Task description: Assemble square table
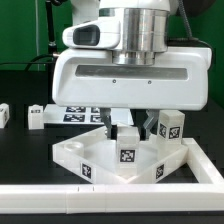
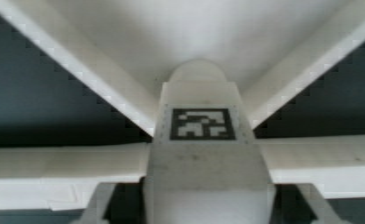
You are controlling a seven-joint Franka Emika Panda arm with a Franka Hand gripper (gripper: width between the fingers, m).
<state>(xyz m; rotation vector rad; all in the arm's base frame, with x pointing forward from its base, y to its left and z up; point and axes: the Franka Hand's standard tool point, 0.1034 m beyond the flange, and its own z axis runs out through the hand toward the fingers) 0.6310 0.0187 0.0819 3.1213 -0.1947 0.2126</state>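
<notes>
The pincer (image 1: 127,128) is pointed straight down. Its jaws are closed against the two sides of a leg (image 1: 126,133), which is held upright between them. In the wrist view, the held leg (image 2: 202,95) is seen along the pincer's centre line with its square tag facing the camera.

Clearances, given as clock directions from the pincer in the exterior view:
- 6 o'clock: the table top (image 1: 105,150) is located directly under the pincer. It is turned so that one corner faces the camera. Whether the held leg is touching it cannot be told.
- 3 o'clock: a second leg (image 1: 170,125) is stood upright just beside the pincer, at the table top's far edge. Little room is left on this side.
- 6 o'clock, beyond the table top: the fence (image 1: 100,195) is laid across the foreground and turned back at 4 o'clock. The near corner of the table top is just beside it; contact cannot be told.
- 8 to 9 o'clock: open black table surface (image 1: 30,145) is seen.
- 9 o'clock, well apart: a third leg (image 1: 38,117) is laid on the table, and a fourth leg (image 1: 3,115) is cut by the picture edge.
- 10 o'clock: the marker board (image 1: 75,113) is laid flat behind the table top.
</notes>
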